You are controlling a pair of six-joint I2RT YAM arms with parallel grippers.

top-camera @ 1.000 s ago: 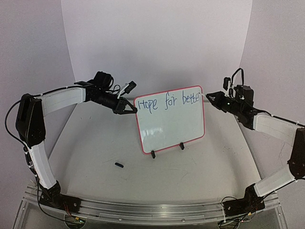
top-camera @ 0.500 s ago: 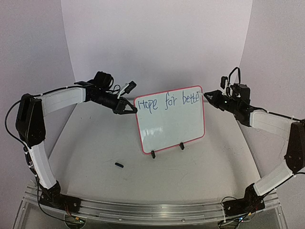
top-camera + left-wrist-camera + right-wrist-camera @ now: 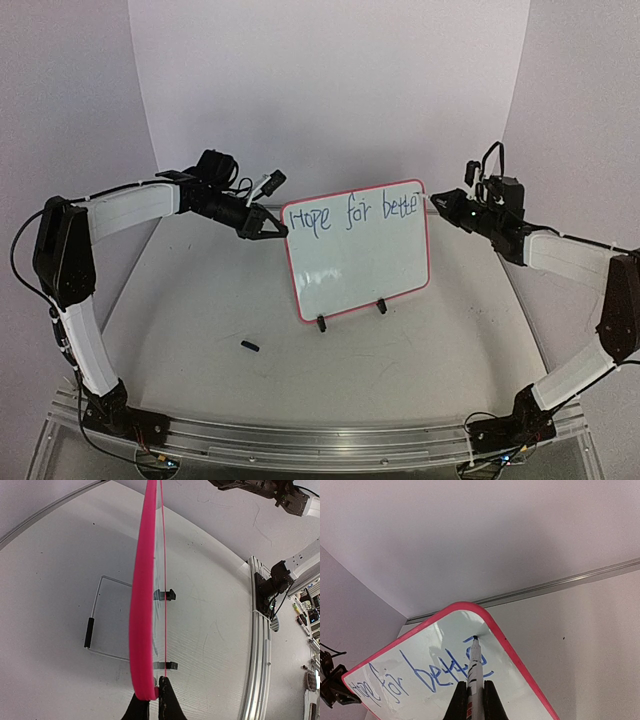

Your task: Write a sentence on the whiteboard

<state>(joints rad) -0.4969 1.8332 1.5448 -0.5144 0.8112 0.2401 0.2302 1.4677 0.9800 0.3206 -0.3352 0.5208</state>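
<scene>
The whiteboard (image 3: 360,265), white with a pink frame, stands upright on two black clip feet mid-table. Blue words of the sentence (image 3: 350,213) run along its top, reading "Hope for bette" plus a fresh stroke. My left gripper (image 3: 277,228) is shut on the board's upper left edge; in the left wrist view the pink frame (image 3: 142,605) runs edge-on out of that gripper (image 3: 156,699). My right gripper (image 3: 471,684) is shut on a white marker (image 3: 473,667), whose tip touches the board near its top right corner, just past the last letters (image 3: 437,672). From above, the right gripper (image 3: 447,205) sits at that corner.
A small black marker cap (image 3: 250,346) lies on the table left of the board. Behind the board is a wire stand (image 3: 107,617) with a black sleeve. A metal rail (image 3: 300,440) runs along the near edge. White walls close in the back and sides.
The right gripper with the marker has shifted slightly at the board's top right corner, adding a stroke after "bette". The left arm and the board have not moved.
</scene>
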